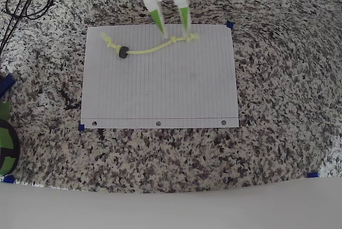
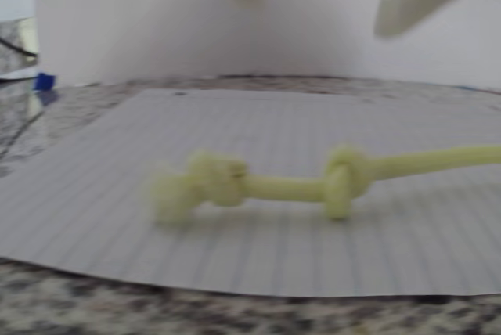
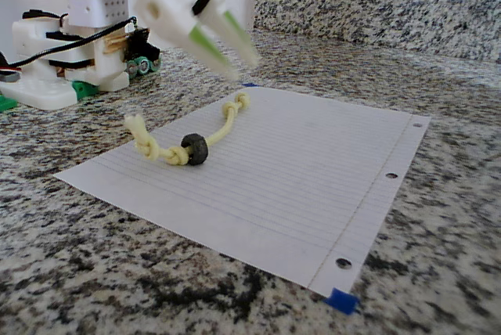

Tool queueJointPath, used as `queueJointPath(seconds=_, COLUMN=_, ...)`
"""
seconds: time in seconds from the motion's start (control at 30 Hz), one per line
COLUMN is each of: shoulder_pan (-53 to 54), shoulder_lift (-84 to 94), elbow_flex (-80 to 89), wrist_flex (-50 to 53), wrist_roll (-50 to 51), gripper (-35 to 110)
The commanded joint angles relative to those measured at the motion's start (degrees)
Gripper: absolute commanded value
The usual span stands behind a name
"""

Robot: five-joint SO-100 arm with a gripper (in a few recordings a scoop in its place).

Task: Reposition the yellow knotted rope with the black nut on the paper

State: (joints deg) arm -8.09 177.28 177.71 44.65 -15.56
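The gripper (image 1: 176,32) hangs with fingers spread over the yellow knotted rope (image 1: 152,48) — its knotted end sharpest in the wrist view. The rope and black nut (image 1: 123,52) lie near one edge of the paper (image 1: 160,95) — bare sheet beyond.

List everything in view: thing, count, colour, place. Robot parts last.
Rope: one, pale yellow, knotted near both ends, along the paper's top edge in the overhead view.
Nut: one, black, on the rope near its left knots.
Paper: one, white, lined, three holes, on the counter.
Tape pieces: several, blue, at paper corners and on the counter.
Counter: one, speckled granite.
Cables: black, top left.
Gripper: one, white with green fingers, open above the rope's right knots.
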Motion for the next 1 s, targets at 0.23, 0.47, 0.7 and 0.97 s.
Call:
queueJointPath(seconds=0.23, shoulder_pan=15.1, shoulder_lift=-3.5, elbow_flex=-4.2, wrist_flex=-1.7, wrist_roll=-28.0, gripper=0)
queueJointPath(seconds=0.47, shoulder_pan=16.5, shoulder_lift=5.4, elbow_flex=-3.4, wrist_flex=-0.8, wrist_roll=-49.9, gripper=0)
queueJointPath(seconds=0.7, shoulder_pan=11.7, shoulder_lift=13.0, elbow_flex=0.8, wrist_flex=1.5, wrist_roll=-68.6, gripper=0)
queueJointPath(seconds=0.97, shoulder_pan=9.1, shoulder_lift=17.9, elbow_flex=3.4, wrist_flex=15.3, wrist_roll=-75.4, gripper=0)
